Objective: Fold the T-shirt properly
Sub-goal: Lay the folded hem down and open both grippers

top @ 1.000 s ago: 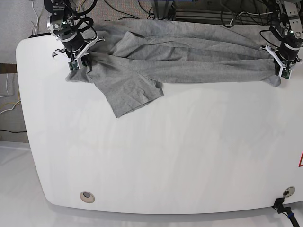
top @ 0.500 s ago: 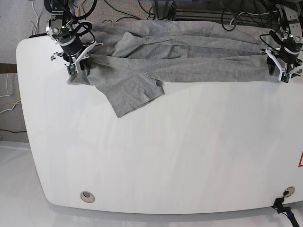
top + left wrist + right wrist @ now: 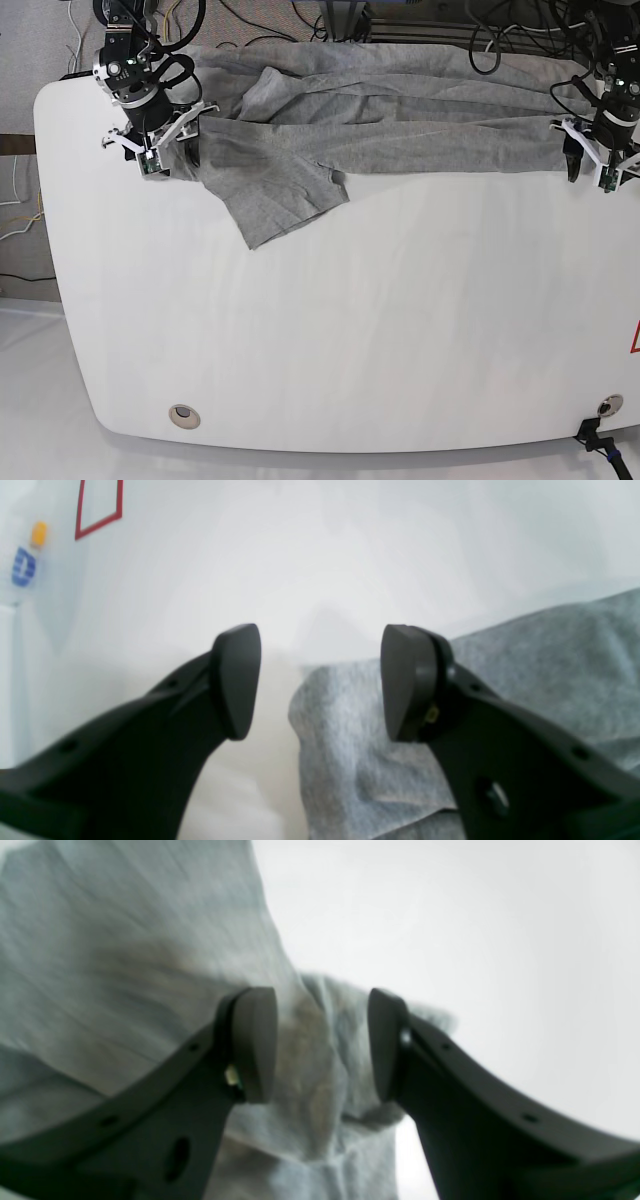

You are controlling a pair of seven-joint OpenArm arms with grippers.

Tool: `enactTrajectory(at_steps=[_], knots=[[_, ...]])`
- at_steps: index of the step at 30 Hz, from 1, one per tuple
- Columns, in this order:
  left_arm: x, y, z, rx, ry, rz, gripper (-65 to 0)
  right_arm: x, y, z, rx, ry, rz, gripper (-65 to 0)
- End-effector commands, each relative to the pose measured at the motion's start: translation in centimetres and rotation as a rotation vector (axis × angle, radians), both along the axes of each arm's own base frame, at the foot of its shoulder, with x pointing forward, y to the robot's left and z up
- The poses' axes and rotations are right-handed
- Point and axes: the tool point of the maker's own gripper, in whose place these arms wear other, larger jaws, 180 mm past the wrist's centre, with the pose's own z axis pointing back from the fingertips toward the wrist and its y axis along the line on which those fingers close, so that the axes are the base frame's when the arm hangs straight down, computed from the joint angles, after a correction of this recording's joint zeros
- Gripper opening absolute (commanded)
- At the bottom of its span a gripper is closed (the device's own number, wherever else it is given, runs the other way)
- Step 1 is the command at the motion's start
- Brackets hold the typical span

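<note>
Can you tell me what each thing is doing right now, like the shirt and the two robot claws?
T-shirt: lying wrinkled along the far edge of the table, partly folded over itself, one sleeve sticking out toward the front, held by nothing.
Left gripper: jaws open, above the shirt's corner.
Right gripper: jaws open, cloth bunched loosely between them.
Table: white, with the shirt on its far side.

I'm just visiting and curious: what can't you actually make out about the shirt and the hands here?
- T-shirt, base view: far edge runs behind the table's back rim; no print shows.
- Right hand, its wrist view: blurred cloth, layers uncountable.
- Left hand, its wrist view: the right-side finger hides cloth behind it.
</note>
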Motion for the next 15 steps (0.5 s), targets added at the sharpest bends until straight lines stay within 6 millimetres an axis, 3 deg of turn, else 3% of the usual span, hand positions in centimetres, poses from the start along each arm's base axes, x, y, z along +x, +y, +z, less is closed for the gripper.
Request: enactTrajectory(at_steps=[1,5,9,10,12,15], knots=[[1.4,-0.9,2.9,0.021,-0.087,-0.042,-29.5,0.9,1.0,2.4,0.021,-0.083,0.012,-36.2],[0.5,-3.7,2.0,-0.014,-0.055,-0.072,-29.5,-0.2,2.6,1.8,0.042,-0.055,0.046,-36.3],[-1.5,-6.6,-0.7,-0.082,0.019,-0.095,-30.9,-2.4,4.6,0.3,0.089,0.006,0.059,-36.6],[-2.0,-6.9,-1.1,-0.095,0.028,-0.088,-33.6,-3.0,4.8,-0.1,0.097,0.020,0.057,-36.7],[-2.5,-7.2,-1.5,-0.109,0.038,-0.079,-45.4,-3.5,5.1,-0.4,0.109,0.033,0.049,-39.2],[-2.8,-7.8,-1.9,-0.140,0.033,-0.056,-62.1,-3.6,5.5,-0.5,0.126,0.035,0.038,-55.6]])
